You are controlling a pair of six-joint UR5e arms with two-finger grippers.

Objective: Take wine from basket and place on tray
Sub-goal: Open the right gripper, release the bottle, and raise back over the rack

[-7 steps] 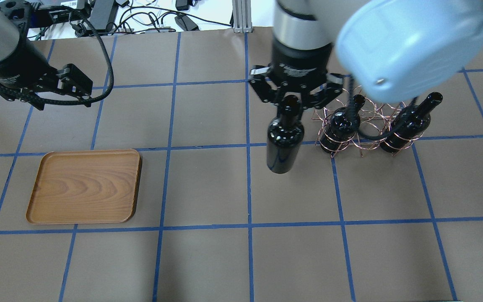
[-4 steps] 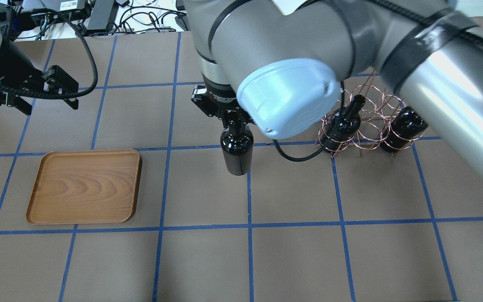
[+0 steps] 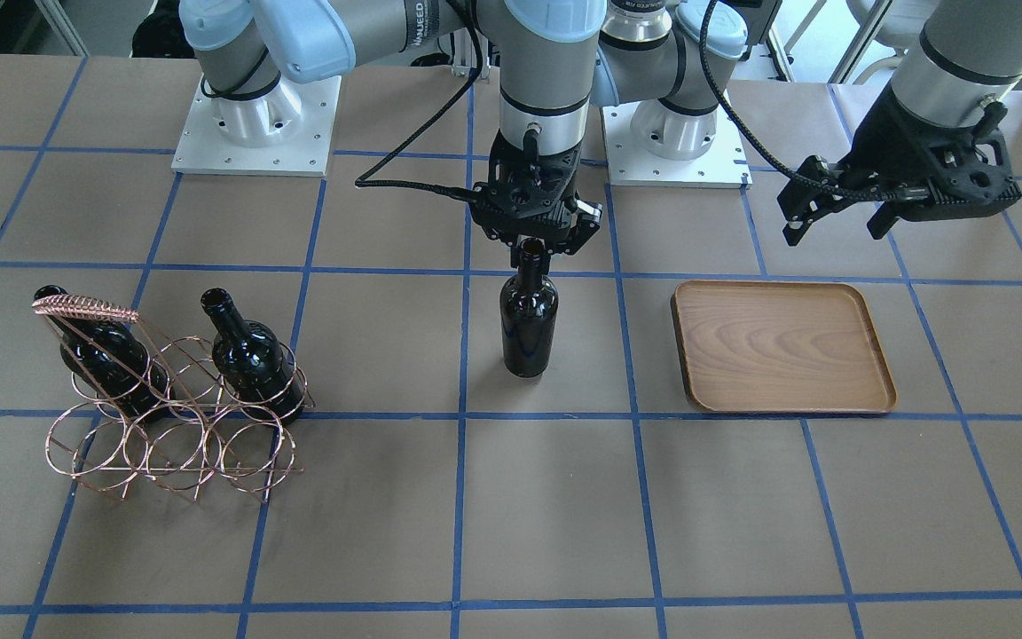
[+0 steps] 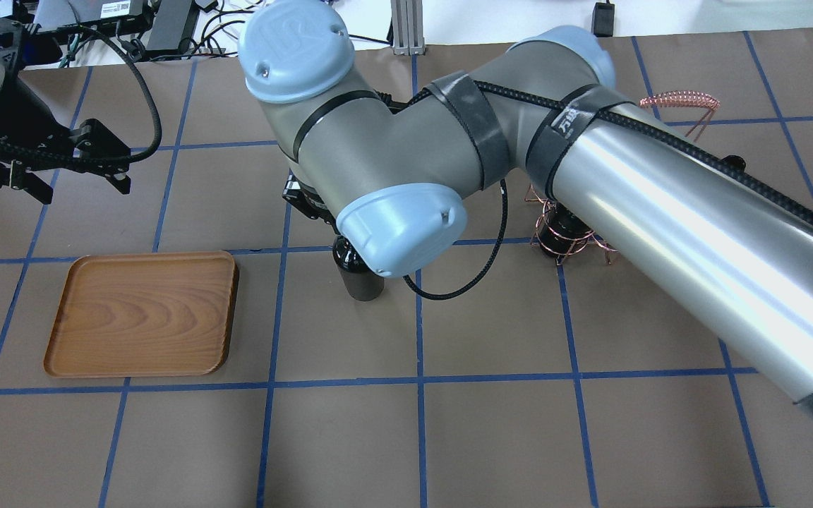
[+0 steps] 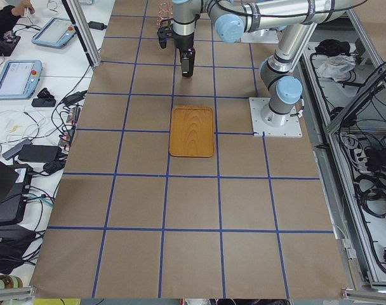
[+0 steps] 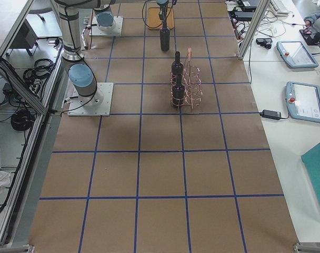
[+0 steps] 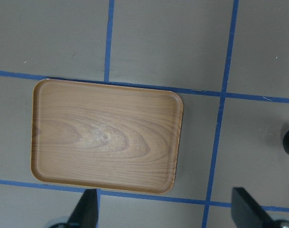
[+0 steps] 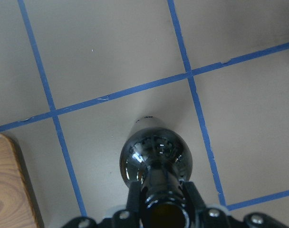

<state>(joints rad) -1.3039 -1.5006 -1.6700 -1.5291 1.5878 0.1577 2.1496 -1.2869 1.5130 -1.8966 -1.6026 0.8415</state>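
Note:
My right gripper (image 3: 533, 250) is shut on the neck of a near-black wine bottle (image 3: 529, 321) and holds it upright over the table, between basket and tray. The wrist view shows the bottle (image 8: 156, 164) straight below the gripper (image 8: 158, 211). The copper wire basket (image 3: 174, 430) holds two more bottles (image 3: 98, 351) (image 3: 254, 359). The wooden tray (image 3: 782, 346) lies empty; it also shows in the overhead view (image 4: 142, 314). My left gripper (image 3: 839, 222) is open, hovering behind the tray (image 7: 106, 135). In the overhead view my right arm hides most of the held bottle (image 4: 358, 279).
Blue tape lines grid the brown table. My right arm reaches across the overhead view and covers most of the basket (image 4: 565, 233); its coiled handle (image 4: 682, 100) shows behind. Cables and equipment lie past the table's far edge.
My right arm has carried the bottle away from the basket toward the tray, about one grid width. The left gripper has shifted slightly outward and stays open.

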